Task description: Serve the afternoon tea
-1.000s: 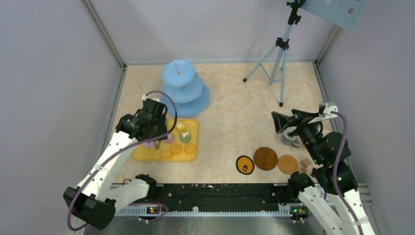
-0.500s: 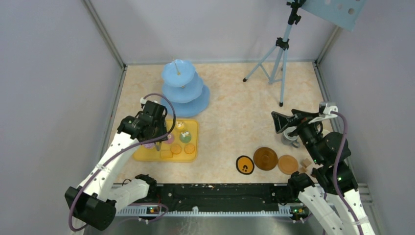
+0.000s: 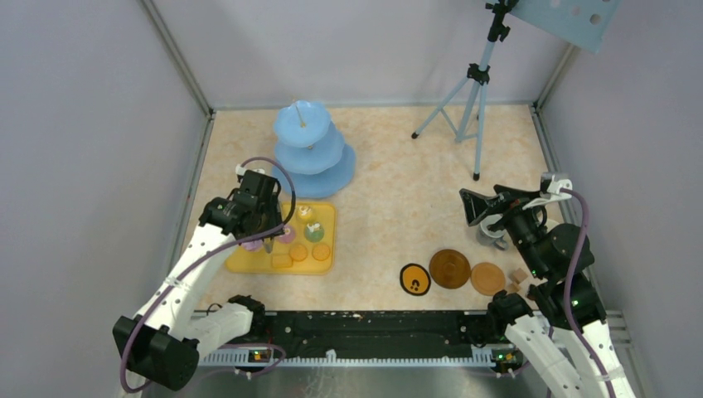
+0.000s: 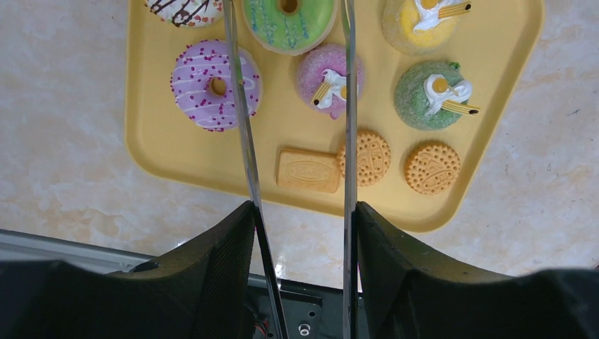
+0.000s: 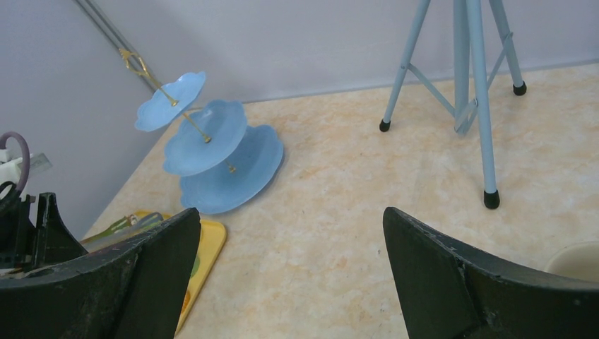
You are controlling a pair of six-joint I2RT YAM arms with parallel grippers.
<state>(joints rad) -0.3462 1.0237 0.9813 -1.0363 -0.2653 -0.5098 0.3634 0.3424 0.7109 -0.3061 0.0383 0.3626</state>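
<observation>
L gripper (image 4: 302,215) is part closed, squeezing the handle end of the metal tongs (image 4: 244,141). Their two thin blades run fwd over the yellow tray (image 4: 152,134) at the left of the table. Blade tips are cut off at the top of the wrist view, so can't tell if they touch anything. The left blade crosses the purple doughnut (image 4: 215,85), the right blade crosses the pink cupcake (image 4: 328,70), and the green doughnut (image 4: 289,18) sits btwn them. Biscuits (image 4: 364,155) lie along the tray's near edge. All pastries are on the tray, none on the blue stand (image 3: 311,149), which is just behind the tray w/ all three tiers bare. The pastries are prob. very light and rigid w/ smooth, rounded sides, so they could pop out from narrow steel blades. Best pinched low across the widest part of the body, not on the icing or the stick toppings. A doughnut should be taken across the outer ring. The biscuits lie flat on the tray and are prob. hardest to pick up. Further right, two brown coasters (image 3: 450,268) lie near the front edge, well apart from the tray. A grey mug (image 3: 487,239) is partly hidden under the R arm. R gripper (image 5: 289,215) hangs above it, jaws spread full wide w/ nothing held. A tripod (image 3: 472,91) stands at the back right.
</observation>
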